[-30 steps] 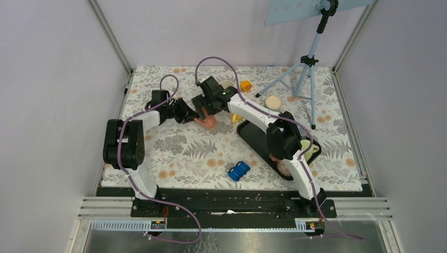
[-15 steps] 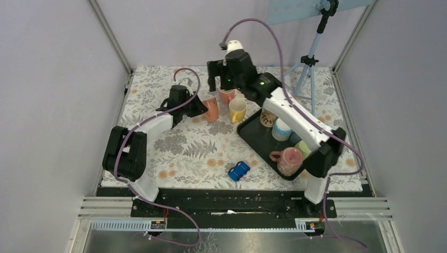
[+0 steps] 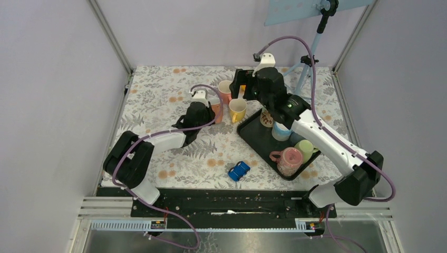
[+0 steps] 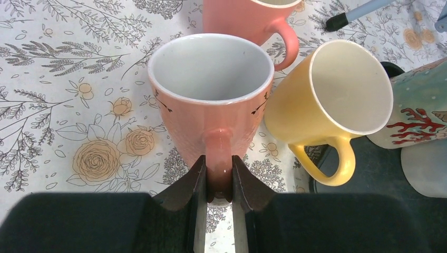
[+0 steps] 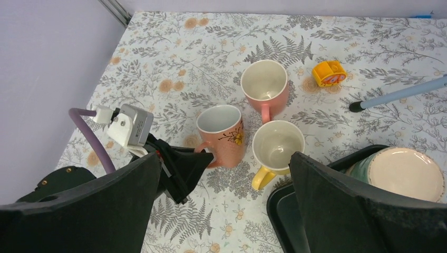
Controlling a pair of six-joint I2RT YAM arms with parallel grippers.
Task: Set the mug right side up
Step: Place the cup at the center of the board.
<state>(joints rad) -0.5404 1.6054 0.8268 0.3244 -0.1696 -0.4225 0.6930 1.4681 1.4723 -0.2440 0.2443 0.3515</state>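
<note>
A second ago both claws met over the mug [image 3: 216, 109] further left on the surface [image 3: 158, 100]. Now they are apart: the right claw [image 3: 241, 94] has swung back and to the right, above the rear cups, and the left claw [image 4: 218, 169] has slid right with the mug. The mug is now held tilted just above the floral surface, mouth up and white inside showing.

The left claw is pinching the mug's handle, one finger pressed on each side of the loop, with the mug body just beyond the fingertips. The right claw is spread wide and holds nothing, hovering over the cluster with the mug below and to the left of its fingers.

A yellow mug [image 4: 337, 100] stands just to the mug's right, very close, though whether they touch is unclear. A second pink mug [image 5: 264, 84] stands upright just behind. The black tray [image 3: 254, 141] lies to the right, near the yellow mug.
</note>
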